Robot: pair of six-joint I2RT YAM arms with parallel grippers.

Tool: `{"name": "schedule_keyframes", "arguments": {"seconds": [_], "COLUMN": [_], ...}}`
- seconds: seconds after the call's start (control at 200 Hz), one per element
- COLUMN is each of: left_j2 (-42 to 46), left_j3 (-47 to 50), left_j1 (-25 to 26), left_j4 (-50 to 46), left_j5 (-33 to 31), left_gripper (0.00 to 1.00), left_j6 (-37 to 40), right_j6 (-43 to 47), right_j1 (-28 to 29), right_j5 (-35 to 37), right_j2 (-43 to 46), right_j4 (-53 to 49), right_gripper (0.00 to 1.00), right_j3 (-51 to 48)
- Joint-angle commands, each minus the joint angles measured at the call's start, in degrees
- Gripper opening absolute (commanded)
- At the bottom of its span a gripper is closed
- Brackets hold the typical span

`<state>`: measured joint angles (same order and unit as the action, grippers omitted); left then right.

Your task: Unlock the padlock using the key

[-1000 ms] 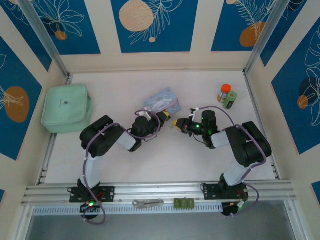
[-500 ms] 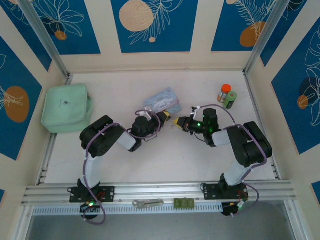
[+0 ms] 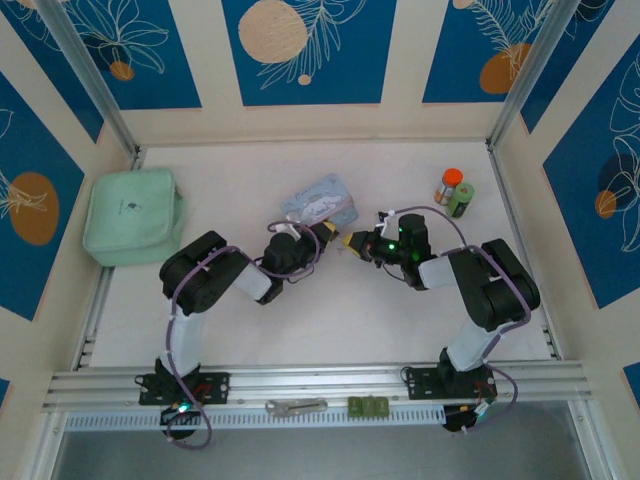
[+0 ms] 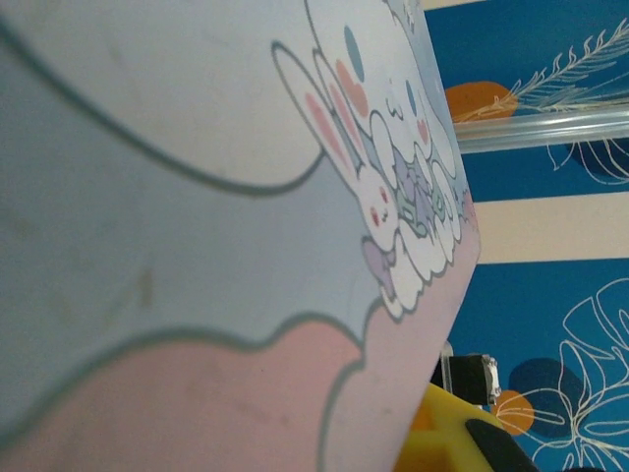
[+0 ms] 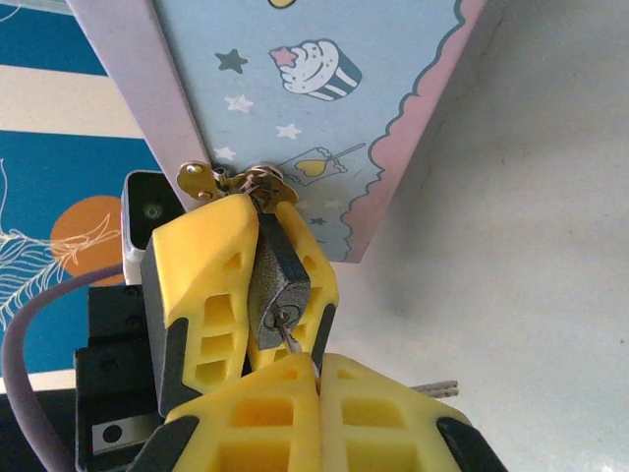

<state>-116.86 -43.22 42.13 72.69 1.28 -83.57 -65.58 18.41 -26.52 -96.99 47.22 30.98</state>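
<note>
The small dark padlock point(image 5: 280, 290) hangs from the latch of a pale blue patterned tin point(image 5: 324, 108). It is clamped between the yellow fingers point(image 5: 201, 285) of my left gripper point(image 3: 329, 236), which is shut on it. My right gripper point(image 5: 317, 366) is shut on the thin silvery key point(image 5: 292, 343), whose tip sits in the keyhole on the padlock's end face. Two more keys of the bunch point(image 5: 432, 388) stick out to the right below it. From above, the right gripper point(image 3: 352, 243) meets the left one tip to tip just below the tin point(image 3: 320, 200).
A green pouch point(image 3: 133, 215) lies at the left wall. Two small bottles point(image 3: 455, 193) stand at the back right. A silver wrench-like tool point(image 3: 296, 406) and a green part point(image 3: 368, 406) rest on the front rail. The tin's lid point(image 4: 197, 197) lies close before the left wrist camera.
The right gripper has crept slightly toward the left gripper and the tin has been nudged a little to the left. Both grips are unchanged.
</note>
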Motion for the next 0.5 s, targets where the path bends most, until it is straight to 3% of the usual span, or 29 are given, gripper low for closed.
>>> {"name": "schedule_keyframes", "arguments": {"seconds": [0.0,0.3,0.495], "left_j2": [2.25,2.27,2.52], "left_j3": [-0.11,-0.90,-0.21], "left_j1": [4.09,5.43,5.55], "left_j4": [4.12,4.21,5.44], "left_j5": [5.31,5.35,6.53], "left_gripper": [0.00,0.00,0.00], "left_j6": [0.69,0.78,1.73], "right_j6": [-2.34,-5.38,-7.41], "right_j1": [2.13,2.77,2.37], "right_j5": [5.57,9.45,7.20], "right_j2": [-0.69,-2.97,-4.78], "right_j4": [5.31,6.85,7.44], "right_gripper": [0.00,0.00,0.00], "right_j3": [0.88,1.95,3.69]}}
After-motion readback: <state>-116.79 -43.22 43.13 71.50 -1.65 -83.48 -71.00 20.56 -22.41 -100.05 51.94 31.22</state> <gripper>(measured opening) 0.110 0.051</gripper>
